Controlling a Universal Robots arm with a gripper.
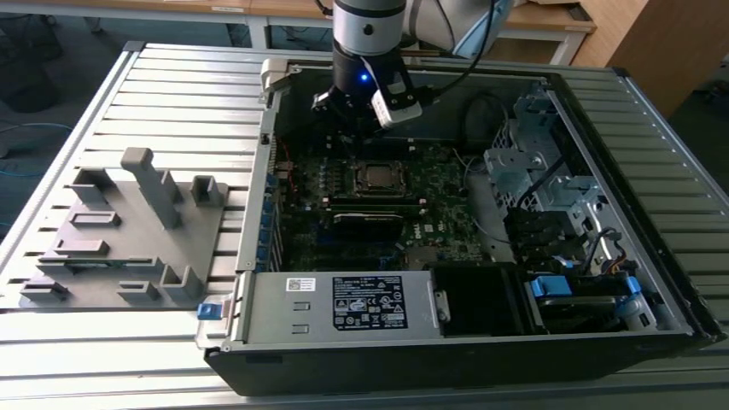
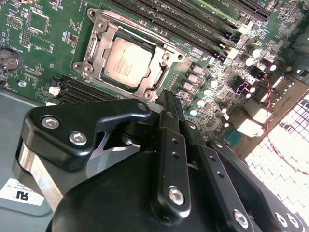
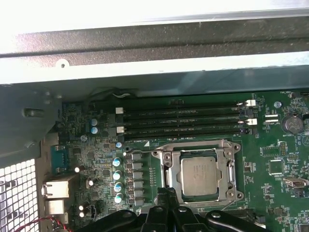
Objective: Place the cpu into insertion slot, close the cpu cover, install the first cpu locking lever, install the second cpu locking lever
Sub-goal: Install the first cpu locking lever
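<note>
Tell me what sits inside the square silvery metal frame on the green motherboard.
The flat silvery-grey square chip lies face up in the cut-out of the thin square silvery frame plate. The socket under it cannot be seen: chip and frame cover it.

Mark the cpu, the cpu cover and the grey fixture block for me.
cpu (image 2: 129,61): second wrist view, middle of its metal face.
cpu cover (image 3: 198,152): first wrist view, frame bar nearest the memory slots.
grey fixture block (image 1: 142,248): exterior view, its flat base.
</note>
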